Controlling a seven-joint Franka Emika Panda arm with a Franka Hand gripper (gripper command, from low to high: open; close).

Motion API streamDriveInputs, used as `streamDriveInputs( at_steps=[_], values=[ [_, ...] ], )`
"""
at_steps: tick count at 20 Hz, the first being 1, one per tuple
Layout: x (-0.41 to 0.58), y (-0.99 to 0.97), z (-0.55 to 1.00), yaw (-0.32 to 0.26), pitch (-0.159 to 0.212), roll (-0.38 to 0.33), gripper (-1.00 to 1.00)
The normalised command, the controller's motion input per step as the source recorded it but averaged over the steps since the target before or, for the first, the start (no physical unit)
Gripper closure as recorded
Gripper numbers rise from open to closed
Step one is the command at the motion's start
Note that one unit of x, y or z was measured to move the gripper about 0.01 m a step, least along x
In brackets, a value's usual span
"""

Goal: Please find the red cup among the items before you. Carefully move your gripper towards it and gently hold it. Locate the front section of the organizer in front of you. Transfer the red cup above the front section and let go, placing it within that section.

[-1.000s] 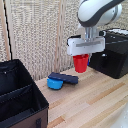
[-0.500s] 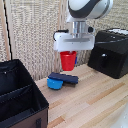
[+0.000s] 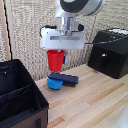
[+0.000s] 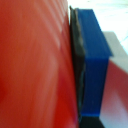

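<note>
Light wood plank surface (image 3: 95, 102). Shallow blue bowl (image 3: 54, 83) sits on it about mid-scene. Dark navy flat block (image 3: 64, 78) lies across the bowl's rim, overhanging toward the exterior view's right. Black boxy appliance (image 3: 110, 52) stands at the exterior view's right, well apart from the bowl. Woven beige screen (image 3: 22, 35) runs along the far side as backdrop.

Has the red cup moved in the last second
Yes. The red cup, held in the hand, has travelled toward the exterior view's left, away from the black appliance and closer to the black organizer.
</note>
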Motion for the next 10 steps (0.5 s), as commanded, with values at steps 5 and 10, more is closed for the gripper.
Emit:
streamDriveInputs(
  at_steps=[5, 10],
  values=[
    [0.091, 0.96, 0.23, 0.0, 0.005, 0.0, 1.0],
    [0.065, 0.97, 0.02, 0.0, 0.001, -0.017, 1.0]
  ],
)
